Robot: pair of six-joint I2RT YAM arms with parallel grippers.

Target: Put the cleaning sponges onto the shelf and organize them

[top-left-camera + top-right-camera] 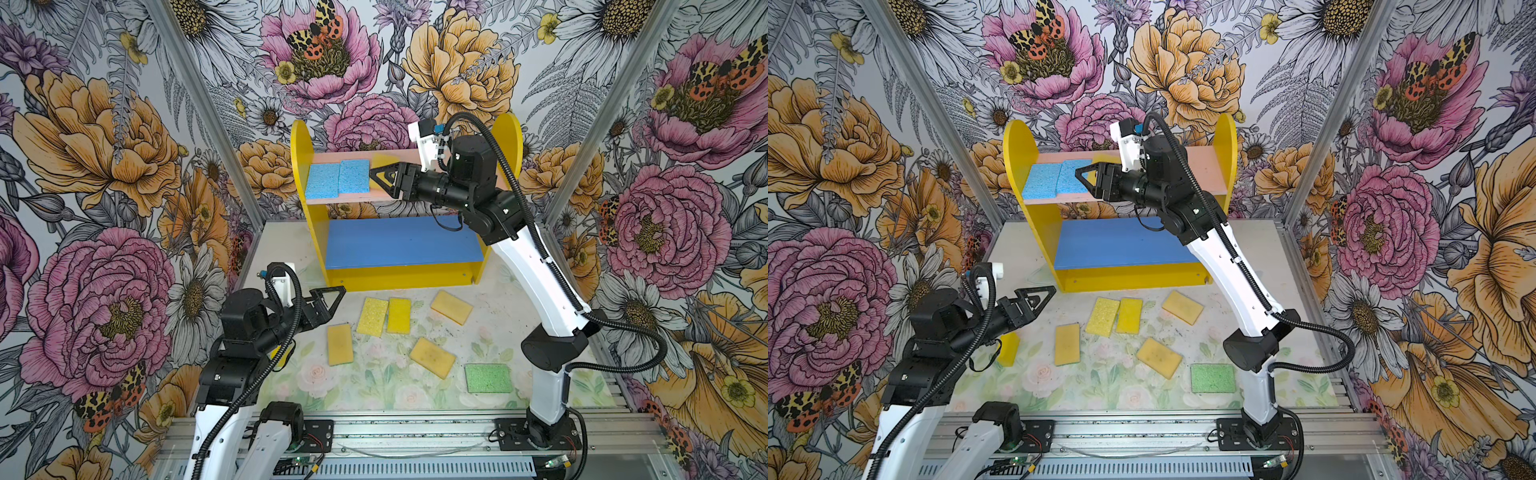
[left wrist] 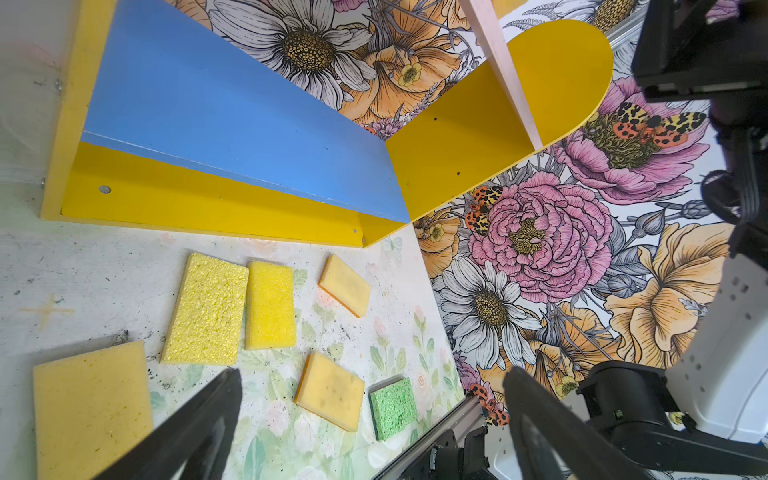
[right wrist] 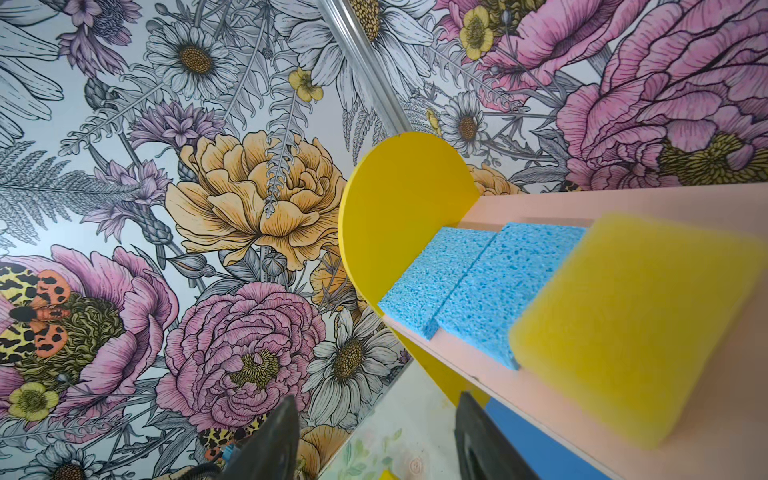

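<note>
The right gripper [image 1: 374, 176] hovers at the shelf's [image 1: 301, 166] pink board [image 3: 540, 203], its fingers apart with nothing between them. Only the right wrist view clearly shows a blurred yellow sponge [image 3: 636, 324] on that board, just beside the two blue sponges [image 1: 324, 180], whose front edges reach the board's lip. The blue board [image 1: 399, 241] below lies open. The left gripper [image 1: 338, 291] hangs wide and empty over the table [image 1: 286, 245]. Six loose sponges [image 1: 432, 357] lie before the shelf, and a top view shows a seventh [image 1: 1009, 349] half under the left arm.

Left claw [image 1: 338, 293] hovers low, jaws spread wide, while right claw [image 1: 375, 173] stretches high and forward, jaws parted
</note>
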